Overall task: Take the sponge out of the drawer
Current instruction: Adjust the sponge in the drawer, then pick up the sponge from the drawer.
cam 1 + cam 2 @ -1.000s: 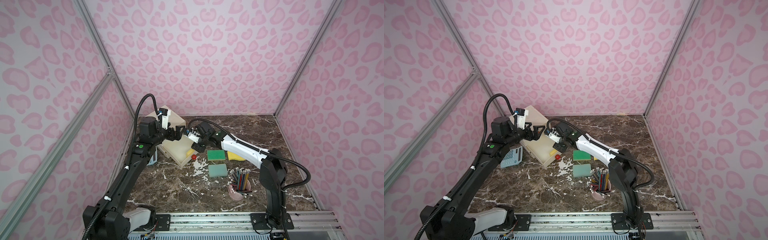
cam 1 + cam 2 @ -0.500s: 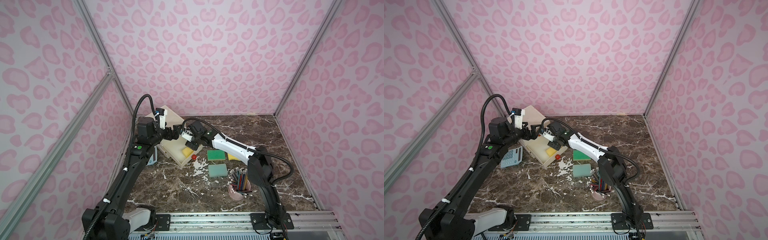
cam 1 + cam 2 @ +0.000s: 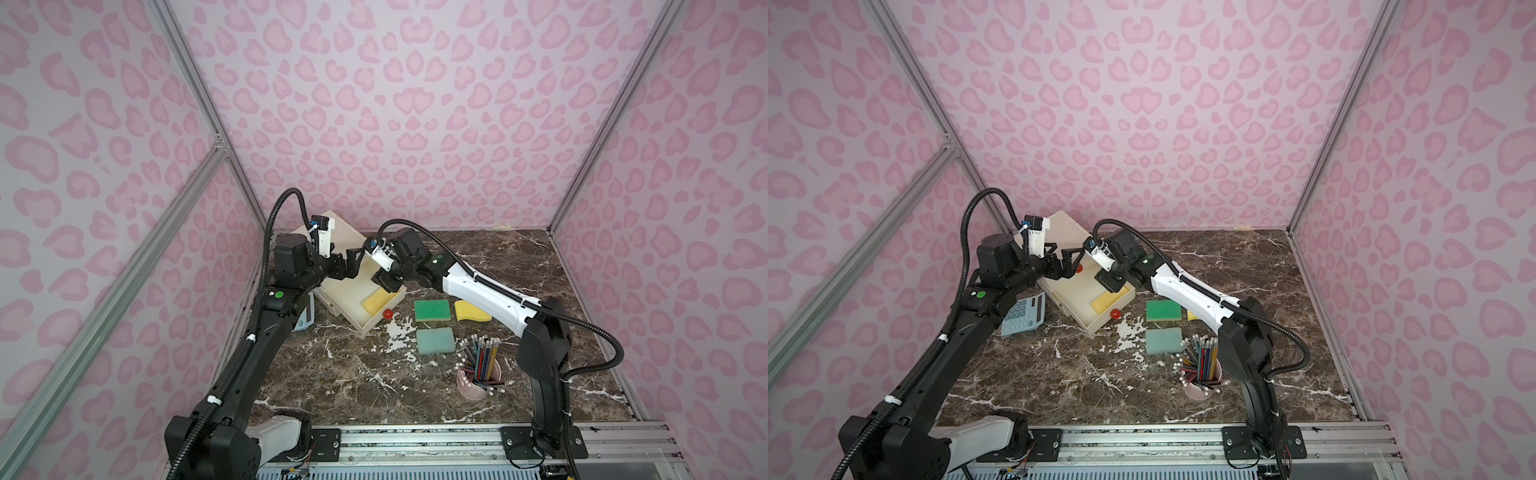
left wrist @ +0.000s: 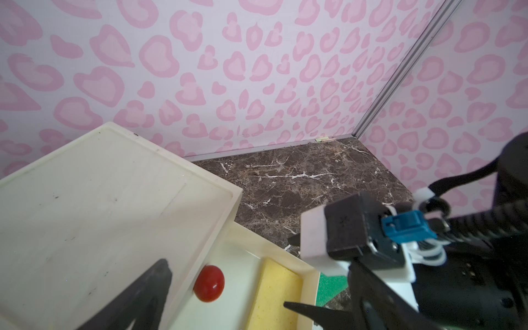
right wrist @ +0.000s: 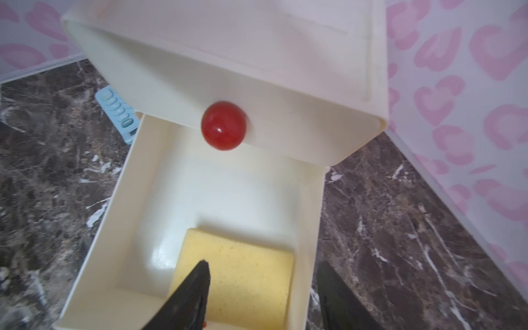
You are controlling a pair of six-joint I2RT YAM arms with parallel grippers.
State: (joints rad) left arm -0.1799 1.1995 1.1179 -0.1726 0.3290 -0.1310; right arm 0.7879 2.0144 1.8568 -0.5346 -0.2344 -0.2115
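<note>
Risk: right pincer point(image 5: 263, 268), spread, seems to straddle drawer wall point(image 5: 310, 228) w/ one finger over yellow sponge point(image 5: 243, 257), so lowering could hit the rim or pinch the wall too; left pincer point(image 4: 225, 283) spread, empty.

Drawer point(image 5: 183, 200): I see bare floor behind the sponge point(image 5: 243, 274), open from above.
Side wall point(image 5: 315, 217): one finger of my right gripper point(image 5: 263, 264) hangs over or just outside it.
Cabinet point(image 5: 257, 57): its red knob point(image 5: 223, 125) overhangs the drawer's back.
Left gripper point(image 3: 351, 266): close by, crowding that end.
</note>
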